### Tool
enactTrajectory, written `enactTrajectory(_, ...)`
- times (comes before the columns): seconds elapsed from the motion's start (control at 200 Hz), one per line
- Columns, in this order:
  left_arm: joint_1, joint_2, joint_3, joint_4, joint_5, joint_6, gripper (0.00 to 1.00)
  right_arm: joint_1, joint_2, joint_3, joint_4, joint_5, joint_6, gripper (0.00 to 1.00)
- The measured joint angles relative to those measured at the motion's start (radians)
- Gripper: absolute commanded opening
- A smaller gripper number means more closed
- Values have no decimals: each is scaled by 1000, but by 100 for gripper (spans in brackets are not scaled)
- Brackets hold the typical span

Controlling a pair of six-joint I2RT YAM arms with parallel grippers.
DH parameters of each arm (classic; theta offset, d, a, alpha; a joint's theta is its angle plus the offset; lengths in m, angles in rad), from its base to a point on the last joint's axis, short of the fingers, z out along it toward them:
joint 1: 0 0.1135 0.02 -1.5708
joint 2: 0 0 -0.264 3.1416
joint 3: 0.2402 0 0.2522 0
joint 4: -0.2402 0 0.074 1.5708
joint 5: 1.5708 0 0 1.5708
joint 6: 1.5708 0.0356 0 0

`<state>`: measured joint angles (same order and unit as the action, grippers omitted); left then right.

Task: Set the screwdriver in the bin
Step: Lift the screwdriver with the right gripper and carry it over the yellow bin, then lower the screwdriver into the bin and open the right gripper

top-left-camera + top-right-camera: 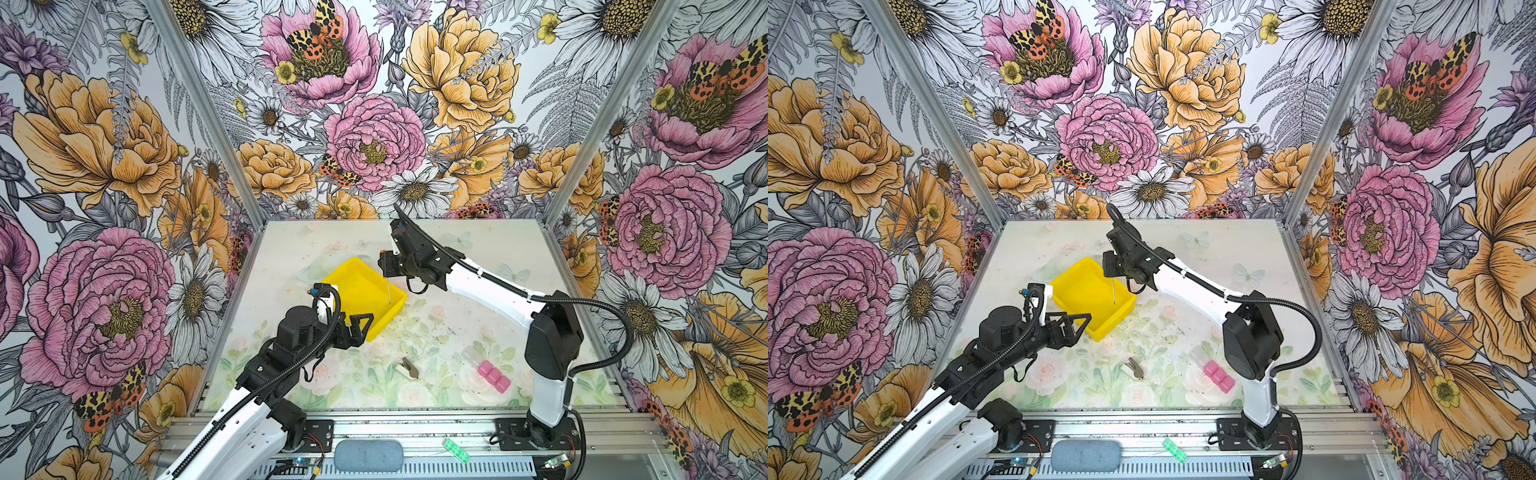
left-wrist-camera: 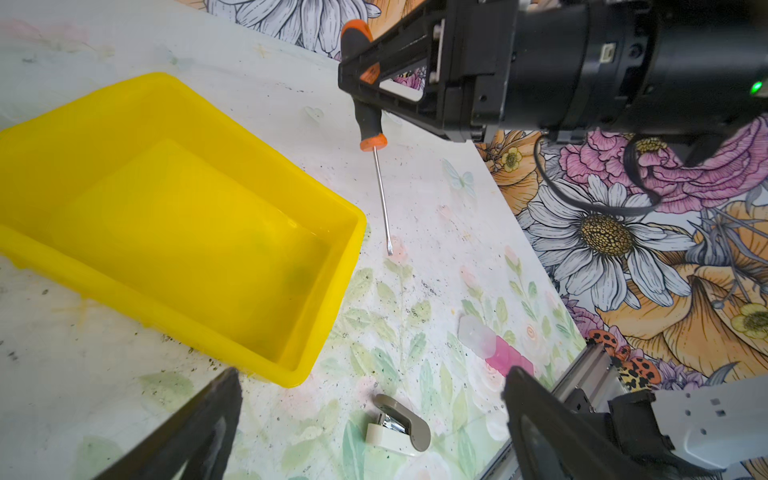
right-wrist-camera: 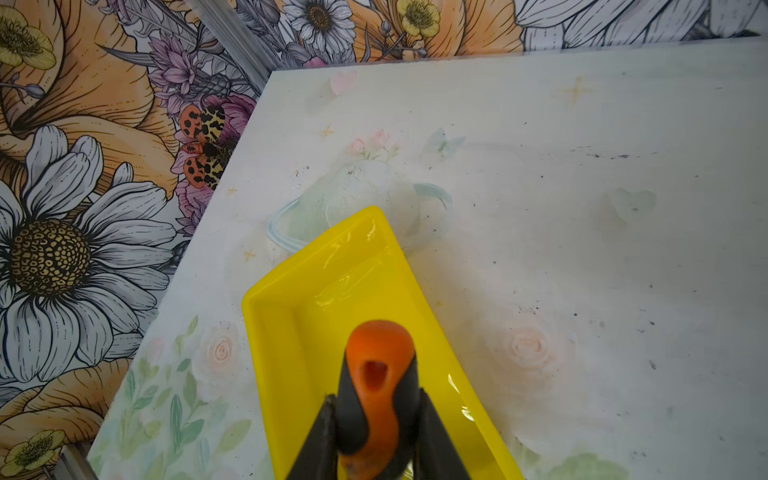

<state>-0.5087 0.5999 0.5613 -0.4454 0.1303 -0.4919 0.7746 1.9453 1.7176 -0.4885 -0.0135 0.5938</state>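
Right wrist view is showing the right claw (image 3: 376,419) clamping the orange-and-black-handled screwdriver (image 3: 376,365) shaft-down above the bright yellow plastic bin (image 3: 253,316), which is lying empty; the left claw (image 1: 362,328) is gaping beside it.

Qty: 1 screwdriver (image 2: 371,129), 1 bin (image 1: 357,286), 1 clip (image 1: 409,368), 3 pink cubes (image 1: 494,375).
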Motion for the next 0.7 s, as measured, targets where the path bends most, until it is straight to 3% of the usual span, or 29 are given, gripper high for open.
enactTrajectory(0.34,94,-123,-29,-78,-59,-64,99,48,171,111,-9,-47,15,0)
enactTrajectory(0.701,100,-127,-34,-94,-60,-87,99,69,295,192,-8,-58,19,0)
